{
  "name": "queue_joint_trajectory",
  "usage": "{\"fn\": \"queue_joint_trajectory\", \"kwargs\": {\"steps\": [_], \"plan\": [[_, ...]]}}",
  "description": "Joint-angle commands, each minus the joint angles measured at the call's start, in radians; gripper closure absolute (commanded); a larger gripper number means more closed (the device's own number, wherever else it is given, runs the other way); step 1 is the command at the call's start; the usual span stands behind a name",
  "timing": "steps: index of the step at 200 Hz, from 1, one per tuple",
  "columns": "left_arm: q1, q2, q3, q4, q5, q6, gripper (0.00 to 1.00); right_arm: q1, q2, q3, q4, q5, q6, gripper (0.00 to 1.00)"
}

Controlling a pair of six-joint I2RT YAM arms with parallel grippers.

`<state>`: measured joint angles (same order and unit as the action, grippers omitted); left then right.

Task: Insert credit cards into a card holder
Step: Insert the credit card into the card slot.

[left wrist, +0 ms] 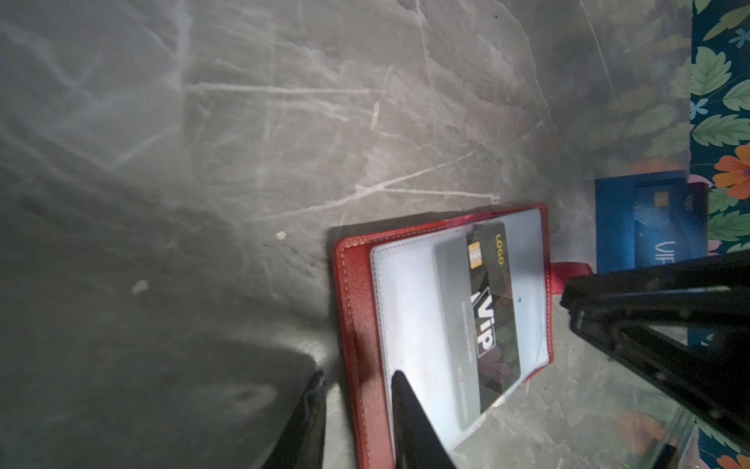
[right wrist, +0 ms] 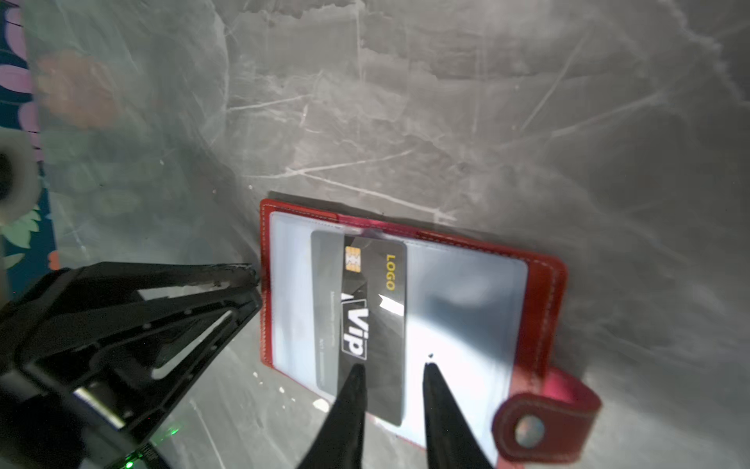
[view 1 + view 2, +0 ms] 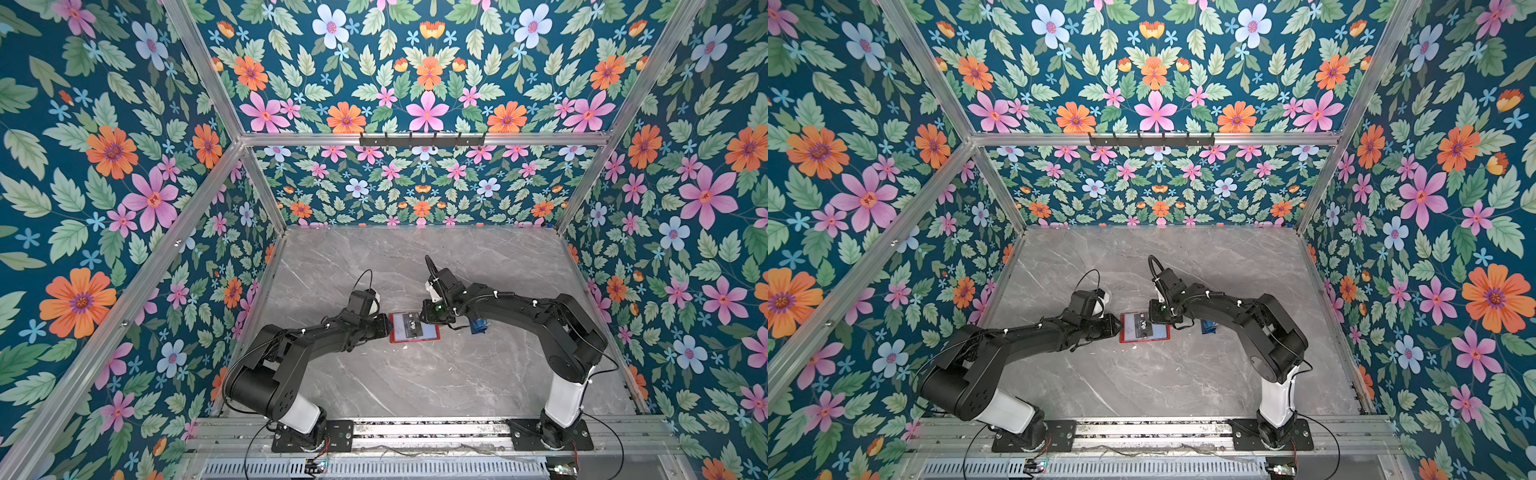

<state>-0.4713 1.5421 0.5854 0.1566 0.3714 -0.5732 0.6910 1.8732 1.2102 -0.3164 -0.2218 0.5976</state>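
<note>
Status from where I'm standing:

- card holder (image 3: 412,340) is in the middle of the counter (image 3: 415,386), open flat, red cover down, clear sleeve (image 2: 466,292) facing up. Visible in both top views (image 3: 1142,340). Snap tab (image 2: 544,422) sticks out on the right arm's side.
- dark card (image 2: 381,325) ("VIP", gold chip) lies flat on the open holder, crosswise on the page. One long strip of it looks hazy, as if under the clear plastic, and the rest is crisp. Can't tell how far in it sits.
- left pincer (image 1: 359,375): jaws spread a little, nothing between them but the holder's red border. One finger (image 1: 406,406) sits over the sleeve page, the other is off the holder above the counter. Can't tell if either touches. From the right wrist camera it sits low at the holder's edge (image 2: 253,284), on the side away from the tab.
- right pincer (image 2: 393,367): jaws apart, not pinching anything. One fingertip (image 2: 357,377) is over the end of the dark card, the other over bare sleeve beside it. Contact with the card: can't tell. In a top view it hangs over the holder's far right corner (image 3: 432,318).
- blue tray (image 1: 613,235) stands near the holder on the tab side, apart from it, with a blue card (image 1: 665,235) in it showing a chip and "VIP" lettering. In the top views the right arm covers most of the tray (image 3: 478,325).
- Both arms reach in from the near rail and meet at the holder, one at each end.
</note>
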Motion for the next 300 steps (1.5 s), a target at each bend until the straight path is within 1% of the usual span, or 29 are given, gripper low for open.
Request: {"fn": "queue_joint_trajectory", "kwargs": {"steps": [1,17,51,106,194,233,300], "plan": [[-0.003,0.010,-0.005,0.016,0.025,0.006,0.70,0.002,0.022,0.024,-0.089,0.053,-0.030,0.79],[-0.005,0.018,-0.005,0.025,0.033,0.005,0.70,0.006,0.040,0.042,-0.107,0.063,-0.035,0.82],[-0.004,0.026,-0.004,0.033,0.041,0.003,0.70,0.018,0.080,0.083,-0.155,0.084,-0.042,0.84],[-0.006,0.032,0.000,0.041,0.047,-0.001,0.71,0.030,0.116,0.111,-0.166,0.051,-0.045,0.85],[-0.006,0.033,0.000,0.040,0.046,-0.001,0.73,0.049,0.145,0.150,-0.185,0.022,-0.057,0.85],[-0.006,0.030,0.002,0.032,0.037,0.003,0.74,0.063,0.145,0.185,-0.247,0.095,-0.065,0.84],[-0.006,0.030,0.004,0.032,0.043,0.004,0.74,0.086,0.167,0.232,-0.281,0.090,-0.090,0.81]]}}
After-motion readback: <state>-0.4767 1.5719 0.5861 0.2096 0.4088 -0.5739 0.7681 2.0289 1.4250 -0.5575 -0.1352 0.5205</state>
